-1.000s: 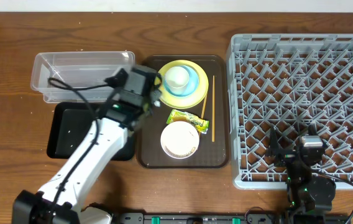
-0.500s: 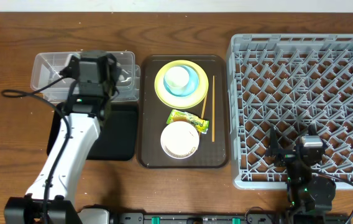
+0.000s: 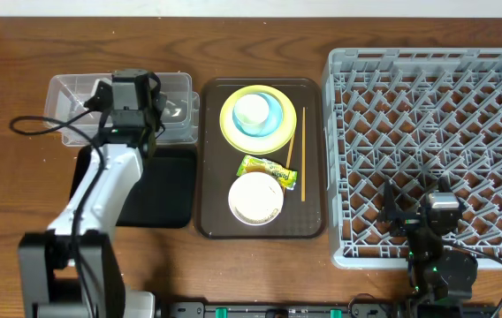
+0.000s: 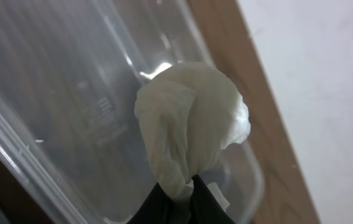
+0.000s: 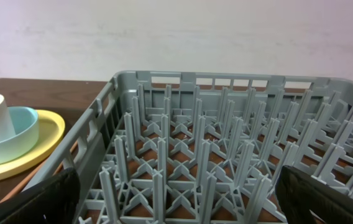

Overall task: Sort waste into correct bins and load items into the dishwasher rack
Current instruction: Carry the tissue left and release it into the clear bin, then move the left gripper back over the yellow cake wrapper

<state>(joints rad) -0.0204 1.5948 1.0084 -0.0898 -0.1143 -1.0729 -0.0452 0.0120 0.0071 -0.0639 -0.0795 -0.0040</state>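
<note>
White and crumpled, the soft napkin [image 4: 189,124] sits pinched at its lower fold between your left gripper's [image 4: 178,198] closed dark fingers, over the smooth clear plastic tub [image 4: 64,93] at far left.

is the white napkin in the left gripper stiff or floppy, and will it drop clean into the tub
Probably floppy and very light: the crumpled white napkin bunches into soft folds where the left gripper pinches its end. Being that light, it may cling to the gripper or drift rather than fall straight into the clear plastic tub behind it.
</note>
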